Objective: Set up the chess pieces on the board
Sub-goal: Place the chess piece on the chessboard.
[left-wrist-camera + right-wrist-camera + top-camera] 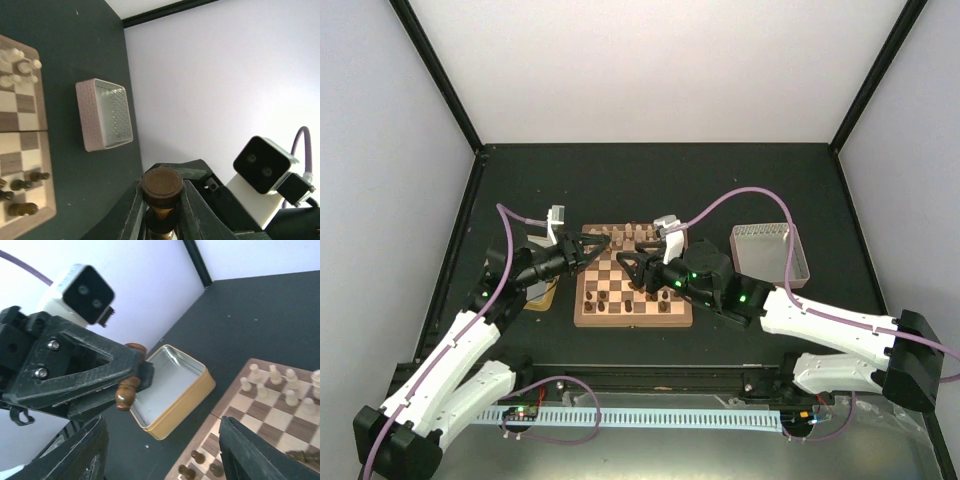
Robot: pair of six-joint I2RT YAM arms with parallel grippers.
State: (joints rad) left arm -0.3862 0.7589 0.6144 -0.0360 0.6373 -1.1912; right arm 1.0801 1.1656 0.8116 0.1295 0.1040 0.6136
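While a dark chess piece (161, 184) is clamped in the left hand (588, 247) near the far left corner of the board (632, 321), the right hand (638, 268) is held with fingers apart over it. Handing the piece over to the right hand is judged the current step; upright lowering onto a free square, perhaps back-rank, is needed afterwards.

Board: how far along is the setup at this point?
Done: cream pieces stand at one end of the board, several dark pieces at the other; the tin looks empty. In hand: left pincer shut on a dark piece; right pincer open, holding nothing. Left: place that piece; the dark rows show gaps.
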